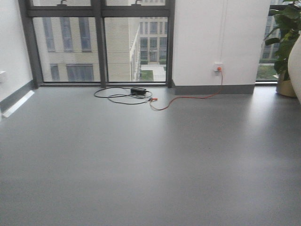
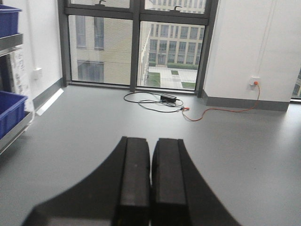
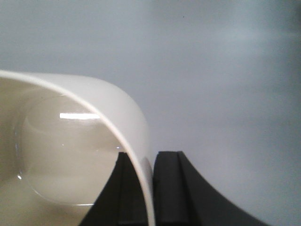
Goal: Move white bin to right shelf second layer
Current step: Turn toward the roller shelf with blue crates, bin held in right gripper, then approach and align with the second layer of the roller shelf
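Observation:
In the right wrist view the white bin fills the lower left, and I look into its glossy cream-white inside. My right gripper is shut on the bin's wall, one finger inside and one outside, over grey floor. A cream-white curved surface at the right edge of the front view looks like the same bin. My left gripper is shut with nothing in it, above bare floor. The right shelf second layer is out of view.
Two blue crates sit on a steel rack at the left of the left wrist view. Black cables with a power brick and an orange cord lie by the window. A potted plant stands far right.

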Available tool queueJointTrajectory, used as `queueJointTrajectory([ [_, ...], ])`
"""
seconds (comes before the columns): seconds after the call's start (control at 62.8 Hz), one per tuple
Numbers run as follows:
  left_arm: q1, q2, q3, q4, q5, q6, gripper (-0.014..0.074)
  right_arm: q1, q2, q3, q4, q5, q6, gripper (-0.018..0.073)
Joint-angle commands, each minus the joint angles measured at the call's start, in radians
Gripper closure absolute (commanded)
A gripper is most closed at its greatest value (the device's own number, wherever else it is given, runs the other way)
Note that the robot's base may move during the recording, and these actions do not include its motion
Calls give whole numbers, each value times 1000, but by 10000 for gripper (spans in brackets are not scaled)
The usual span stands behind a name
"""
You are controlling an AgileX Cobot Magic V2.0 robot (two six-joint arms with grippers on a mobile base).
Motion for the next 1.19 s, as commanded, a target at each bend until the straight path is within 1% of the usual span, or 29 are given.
queueJointTrajectory([
  [0.0,-6,-19,28,-1,-87,-5,512,-1,2,-31,-2,-88,1,504],
  [1.178,-6,-19,28,-1,-87,-5,512,-1,2,-31,-2,-87,1,504],
])
